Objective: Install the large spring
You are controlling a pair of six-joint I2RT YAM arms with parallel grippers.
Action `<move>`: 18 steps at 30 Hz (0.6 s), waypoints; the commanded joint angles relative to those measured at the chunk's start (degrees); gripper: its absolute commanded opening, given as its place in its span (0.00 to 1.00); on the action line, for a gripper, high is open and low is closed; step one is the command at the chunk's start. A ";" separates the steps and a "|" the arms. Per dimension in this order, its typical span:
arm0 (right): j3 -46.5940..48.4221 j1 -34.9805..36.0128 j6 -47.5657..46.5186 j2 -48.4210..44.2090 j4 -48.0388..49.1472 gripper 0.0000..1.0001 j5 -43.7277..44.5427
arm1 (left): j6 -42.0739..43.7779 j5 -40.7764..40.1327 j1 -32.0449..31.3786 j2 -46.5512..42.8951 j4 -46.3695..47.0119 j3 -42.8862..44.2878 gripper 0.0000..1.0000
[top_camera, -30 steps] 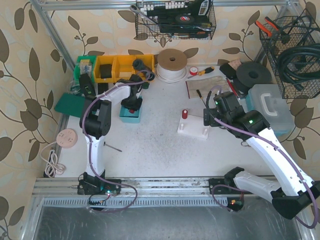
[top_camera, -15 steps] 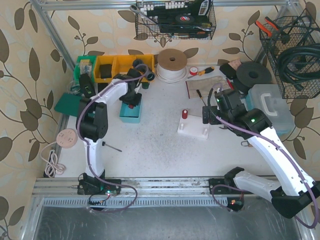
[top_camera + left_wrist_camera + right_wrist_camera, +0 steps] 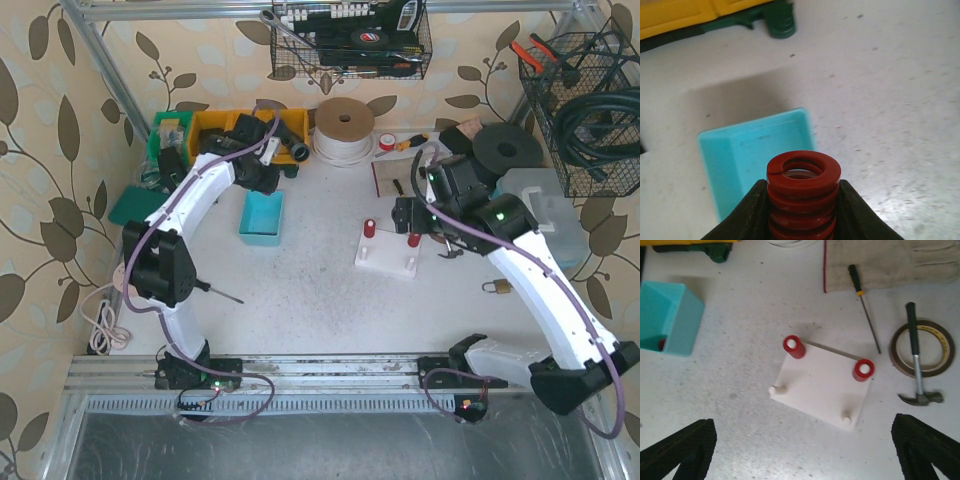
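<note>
I judge this to be the carry step: the pick is done and the placing has not begun. On the surface [image 3: 310, 290] the largest piece that matters is the white peg board [image 3: 822, 385]. It lies straight below my right pincer [image 3: 805, 450] and well off to the right of my left pincer [image 3: 802, 192]. The right pincer hangs with its fingers spread wide, gripping nothing.

Now the containers. Beyond the right pincer and to its right, a wire basket [image 3: 550, 100] holds a coil of black hose [image 3: 600, 120]. Just beyond the left pincer, the yellow bins [image 3: 225, 130] hold dark parts I cannot name. The teal bin [image 3: 750, 150] sits directly beneath the left pincer. From that wrist, the part of its floor I can see is bare. The right wrist view catches a speck of red low inside it, too small to name.

The large spring [image 3: 802, 172], red, is clamped upright between the left pincer's fingers, lifted clear above the teal bin.

On the board, two pegs wear red sleeves [image 3: 794, 346] [image 3: 863, 369], which I take for springs already fitted. Two bare pegs [image 3: 775, 389] [image 3: 845, 417] remain.

Next I would swing the left pincer rightward over the board and centre the coil's bore on a bare peg. I would keep its axis upright and press down before letting go. I cannot tell which bare peg suits it.
</note>
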 commanded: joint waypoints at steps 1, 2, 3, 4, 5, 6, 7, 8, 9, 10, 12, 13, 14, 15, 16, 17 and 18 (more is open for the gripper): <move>6.30 -2.94 2.83 4.94 -1.07 0.91 -9.51 | -2.12 13.24 -0.18 -3.97 4.97 0.65 0.05; 7.67 -4.15 3.90 6.18 -2.01 0.89 -11.11 | -2.22 15.78 -0.29 -3.95 6.11 0.42 0.05; 8.73 -5.55 4.88 7.43 -2.63 0.88 -13.04 | -2.17 18.54 -0.45 -3.94 7.32 0.31 0.05; 9.29 -7.25 5.81 8.56 -2.81 0.86 -15.71 | -1.92 21.06 -0.81 -3.81 8.50 0.15 0.05; 9.42 -9.27 6.65 9.49 -2.65 0.83 -19.38 | -1.57 22.87 -1.29 -3.80 9.36 0.16 0.05; 9.38 -11.18 7.42 10.46 -2.50 0.80 -22.92 | -1.02 24.60 -1.96 -3.70 9.83 0.40 0.05; 9.21 -13.03 7.91 11.41 -2.22 0.78 -26.25 | -0.51 26.16 -2.72 -3.44 10.56 0.46 0.04; 9.22 -14.59 7.85 12.30 -2.04 0.75 -29.30 | 0.00 27.71 -3.49 -3.26 11.24 0.50 0.04; 9.46 -15.59 7.09 13.18 -2.07 0.72 -31.15 | 0.61 29.06 -4.31 -3.05 12.04 0.44 0.04; 10.01 -16.26 5.92 13.93 -2.58 0.70 -32.28 | 1.66 30.56 -5.15 -2.71 12.87 0.36 0.03; 11.21 -17.31 3.58 15.63 -4.44 0.68 -33.39 | 4.31 33.72 -7.69 -2.00 14.12 0.43 0.01; 11.60 -17.66 2.68 16.33 -5.09 0.67 -34.09 | 5.80 34.39 -8.85 -1.57 14.60 0.39 0.01; 11.89 -17.93 1.92 16.90 -5.47 0.66 -34.88 | 7.22 34.89 -10.07 -1.18 15.16 0.50 0.00; 12.03 -18.09 1.54 17.24 -5.59 0.65 -35.66 | 7.88 35.35 -10.94 -0.67 15.94 0.76 0.00; 11.95 -18.12 1.37 17.39 -5.30 0.64 -36.48 | 7.83 36.12 -11.71 -0.22 16.86 0.99 0.00; 11.75 -18.10 1.46 17.42 -4.61 0.63 -37.25 | 7.48 36.88 -12.22 0.10 18.58 0.74 0.00; 11.58 -18.12 1.63 17.49 -4.01 0.62 -38.27 | 7.11 37.37 -12.76 0.11 21.32 0.25 0.00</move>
